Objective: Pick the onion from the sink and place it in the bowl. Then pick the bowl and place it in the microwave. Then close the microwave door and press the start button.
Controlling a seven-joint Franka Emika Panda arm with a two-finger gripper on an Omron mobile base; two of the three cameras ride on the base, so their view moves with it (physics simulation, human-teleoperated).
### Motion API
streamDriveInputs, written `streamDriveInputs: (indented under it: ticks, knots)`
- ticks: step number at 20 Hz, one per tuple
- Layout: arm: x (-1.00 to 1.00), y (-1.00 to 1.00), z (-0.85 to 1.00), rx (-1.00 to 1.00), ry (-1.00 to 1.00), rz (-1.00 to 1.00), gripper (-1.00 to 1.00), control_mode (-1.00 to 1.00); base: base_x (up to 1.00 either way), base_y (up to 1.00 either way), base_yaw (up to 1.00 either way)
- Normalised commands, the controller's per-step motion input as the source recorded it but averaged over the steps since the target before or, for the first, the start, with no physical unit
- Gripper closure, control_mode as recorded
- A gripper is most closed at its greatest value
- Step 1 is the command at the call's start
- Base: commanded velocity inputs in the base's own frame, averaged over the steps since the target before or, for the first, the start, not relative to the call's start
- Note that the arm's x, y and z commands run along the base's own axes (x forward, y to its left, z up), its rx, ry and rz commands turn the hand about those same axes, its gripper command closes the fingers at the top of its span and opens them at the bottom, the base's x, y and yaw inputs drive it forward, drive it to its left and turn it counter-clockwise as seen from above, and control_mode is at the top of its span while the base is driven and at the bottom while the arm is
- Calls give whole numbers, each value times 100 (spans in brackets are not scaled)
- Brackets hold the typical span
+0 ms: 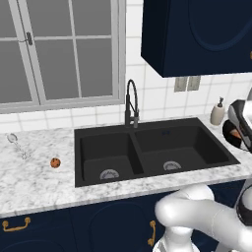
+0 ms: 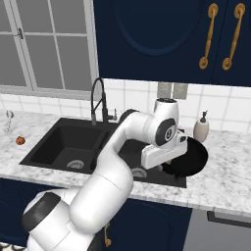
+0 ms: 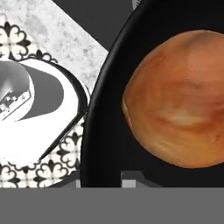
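Onion (image 3: 179, 98) lies in the black bowl (image 3: 105, 144); the tool, narrowly parted, appears to grip its rim. Next, carrying it to the microwave.

text: none readable | labels: none | brands: none | numbers, signs: none

The white arm (image 2: 122, 162) rises from below and bends to the right, over the sink (image 2: 59, 142). Its hand is at the bowl (image 2: 193, 159), just right of the sink; I cannot tell how the gripper stands.
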Motion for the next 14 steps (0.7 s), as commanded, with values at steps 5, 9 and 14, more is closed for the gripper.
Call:
streamDriveInputs:
  ticks: [5,9,14]
  knots:
    - [-53,100,65,7,-3,25,100,-100,0,0,0]
    - [-40,100,46,1,-4,16,100,-100,0,0,0]
    - [-24,100,41,0,-7,7,100,-100,0,0,0]
